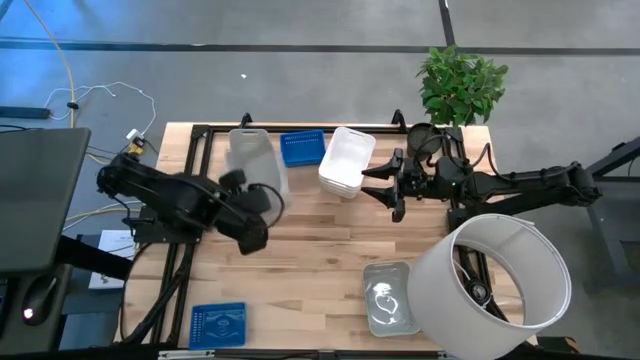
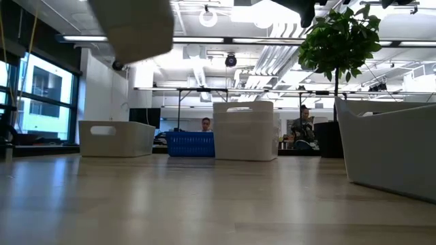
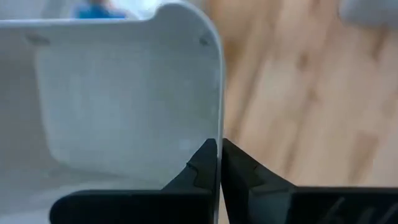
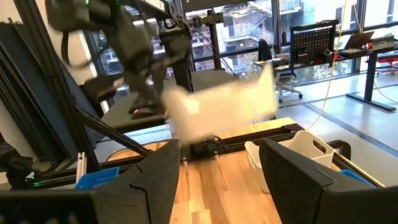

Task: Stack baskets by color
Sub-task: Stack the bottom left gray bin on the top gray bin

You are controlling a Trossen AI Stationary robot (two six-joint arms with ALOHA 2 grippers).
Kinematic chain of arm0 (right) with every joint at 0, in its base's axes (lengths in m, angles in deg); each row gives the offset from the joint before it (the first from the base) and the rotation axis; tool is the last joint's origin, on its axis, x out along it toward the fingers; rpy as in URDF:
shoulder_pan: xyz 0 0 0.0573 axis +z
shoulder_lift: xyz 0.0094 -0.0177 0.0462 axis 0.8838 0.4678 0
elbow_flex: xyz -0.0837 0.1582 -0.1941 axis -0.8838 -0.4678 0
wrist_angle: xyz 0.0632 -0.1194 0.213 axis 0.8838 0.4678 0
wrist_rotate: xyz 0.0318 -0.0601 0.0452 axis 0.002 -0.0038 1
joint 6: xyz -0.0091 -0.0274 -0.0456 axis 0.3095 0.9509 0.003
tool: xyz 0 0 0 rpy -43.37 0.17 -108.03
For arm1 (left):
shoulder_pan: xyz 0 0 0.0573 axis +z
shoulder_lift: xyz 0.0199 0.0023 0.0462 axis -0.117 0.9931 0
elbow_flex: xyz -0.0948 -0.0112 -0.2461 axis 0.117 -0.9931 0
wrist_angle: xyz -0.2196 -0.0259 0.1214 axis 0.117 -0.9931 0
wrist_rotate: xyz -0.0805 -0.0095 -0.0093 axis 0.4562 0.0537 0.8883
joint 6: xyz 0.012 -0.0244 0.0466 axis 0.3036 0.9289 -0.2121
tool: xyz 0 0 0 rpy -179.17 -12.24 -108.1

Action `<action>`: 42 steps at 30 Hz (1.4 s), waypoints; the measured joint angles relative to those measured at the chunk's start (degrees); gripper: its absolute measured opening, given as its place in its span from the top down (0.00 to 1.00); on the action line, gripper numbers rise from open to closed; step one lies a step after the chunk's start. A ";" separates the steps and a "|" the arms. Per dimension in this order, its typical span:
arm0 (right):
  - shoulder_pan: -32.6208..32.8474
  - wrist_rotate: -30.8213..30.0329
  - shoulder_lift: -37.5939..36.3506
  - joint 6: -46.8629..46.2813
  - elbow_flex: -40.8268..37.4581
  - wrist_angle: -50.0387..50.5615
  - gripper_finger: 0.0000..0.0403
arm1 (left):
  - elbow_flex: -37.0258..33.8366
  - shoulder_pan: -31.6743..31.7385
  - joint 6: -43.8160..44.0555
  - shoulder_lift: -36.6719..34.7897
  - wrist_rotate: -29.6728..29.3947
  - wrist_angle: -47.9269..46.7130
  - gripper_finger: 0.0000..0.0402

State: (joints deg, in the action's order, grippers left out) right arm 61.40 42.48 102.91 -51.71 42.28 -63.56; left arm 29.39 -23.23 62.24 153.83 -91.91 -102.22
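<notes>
My left gripper [image 3: 219, 149] is shut on a pale grey basket [image 3: 124, 93], which hangs high over the table's left part [image 2: 129, 27] and shows as a blur in the right wrist view [image 4: 217, 99]. Below it, at the far left, another pale basket [image 2: 116, 139] rests on its base. Beside that stand a blue basket [image 1: 302, 148] and stacked white baskets [image 1: 347, 160]. My right gripper [image 1: 385, 188] hovers open and level just right of the white baskets. A second blue basket [image 1: 217, 325] and a translucent grey one [image 1: 388, 297] lie near the front edge. My left gripper pinches one wall of the pale grey basket at its rim [image 3: 219, 106], one finger inside the basket and one outside. The fingers slant downward onto it. The basket is lifted well clear of the table and tilted.
A large white cylinder [image 1: 495, 285] shows at the near right. A potted plant [image 1: 460, 85] stands at the far right corner. Bare wood [image 1: 320, 250] stretches across the table's middle. People sit in the room behind [image 2: 303, 126].
</notes>
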 joint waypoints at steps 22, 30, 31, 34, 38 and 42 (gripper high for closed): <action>0.00 0.00 0.00 -0.63 0.00 1.05 0.48 | -4.48 5.62 -13.02 -9.97 -21.30 -1.75 1.00; 0.00 -0.18 0.00 -0.59 0.00 1.05 0.48 | -15.38 5.14 -14.66 -18.20 -20.91 8.77 1.00; 0.00 -0.55 0.00 -0.59 0.00 1.03 0.48 | -16.80 5.20 -15.34 -19.16 -20.91 9.03 1.00; 0.00 -0.92 0.00 -0.95 0.00 1.05 0.48 | -20.92 5.95 -16.73 -20.90 -20.07 8.98 1.00; 0.00 -0.92 0.00 -1.96 0.00 1.05 0.48 | -25.25 8.03 -22.07 -21.42 -14.51 9.25 1.00; 0.00 -0.92 0.00 -1.96 0.00 1.05 0.48 | -26.87 11.05 -29.32 -20.30 -9.77 9.29 1.00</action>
State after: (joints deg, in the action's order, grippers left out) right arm 61.40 41.56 102.91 -53.67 42.28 -62.50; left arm 2.52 -12.18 32.92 133.54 -101.69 -92.93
